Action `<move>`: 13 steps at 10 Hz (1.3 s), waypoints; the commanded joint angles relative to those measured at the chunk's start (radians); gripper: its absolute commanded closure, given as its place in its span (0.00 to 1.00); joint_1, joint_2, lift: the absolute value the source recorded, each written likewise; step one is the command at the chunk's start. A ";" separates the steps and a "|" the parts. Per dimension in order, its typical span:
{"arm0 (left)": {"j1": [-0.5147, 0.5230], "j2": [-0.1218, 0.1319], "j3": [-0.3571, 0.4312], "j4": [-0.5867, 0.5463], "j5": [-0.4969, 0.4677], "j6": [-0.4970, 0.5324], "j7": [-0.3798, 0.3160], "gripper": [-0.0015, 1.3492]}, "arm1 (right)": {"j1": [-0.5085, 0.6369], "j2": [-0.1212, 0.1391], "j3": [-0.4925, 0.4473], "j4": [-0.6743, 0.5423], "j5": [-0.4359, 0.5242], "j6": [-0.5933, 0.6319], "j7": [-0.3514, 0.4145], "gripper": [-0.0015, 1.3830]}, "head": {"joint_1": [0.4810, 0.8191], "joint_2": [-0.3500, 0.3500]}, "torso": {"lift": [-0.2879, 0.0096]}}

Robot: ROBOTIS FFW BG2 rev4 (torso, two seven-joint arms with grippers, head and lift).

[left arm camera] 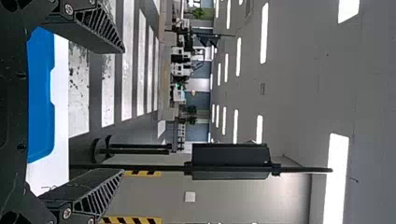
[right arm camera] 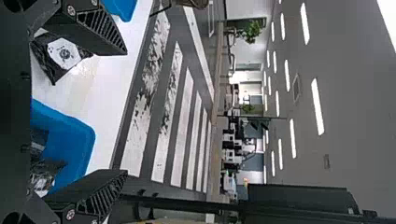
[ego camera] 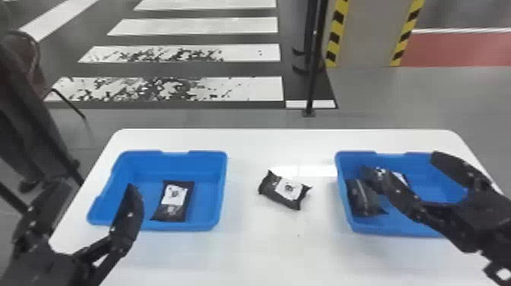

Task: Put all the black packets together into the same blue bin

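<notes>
Head view: two blue bins are positioned on a white counter [ego camera: 266, 247], one at the left and one at the right. The left bin [ego camera: 218, 190] contains one black packet [ego camera: 175, 199], lying flat with its white label upward. A second packet, the middle packet [ego camera: 285, 190], lies askew on the counter between the bins, touching neither, label upward. The right bin [ego camera: 395, 228] contains two packets: the side packet [ego camera: 365, 199] rests near the wall facing the middle packet; the partly covered packet [ego camera: 400, 178] is beside it, behind one finger of the right claw, with part of a white label exposed.

The right claw [ego camera: 401, 162] is located over the right bin. Its fingers are spread, with nothing gripped; the right wrist view confirms the gap between the fingertips. The left claw [ego camera: 97, 185] is located at the outer near corner of the left bin. Its fingers are likewise spread and hold nothing, as the left wrist view confirms. Striped floor markings [ego camera: 171, 89] lie beyond the counter.
</notes>
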 commanded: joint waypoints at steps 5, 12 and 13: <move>-0.015 -0.004 -0.005 0.027 -0.002 0.009 0.000 0.09 | -0.388 -0.092 0.377 0.390 -0.038 0.057 0.062 0.09 | 0.63 0.74 | 0.60; -0.032 -0.004 -0.021 0.049 0.000 0.011 0.000 0.09 | -0.746 -0.100 0.690 0.807 -0.012 0.047 0.051 0.08 | 0.63 0.93 | 0.60; -0.035 -0.004 -0.025 0.051 0.000 0.011 0.000 0.09 | -0.773 -0.097 0.706 0.858 0.006 0.047 0.043 0.09 | 0.63 0.93 | 0.60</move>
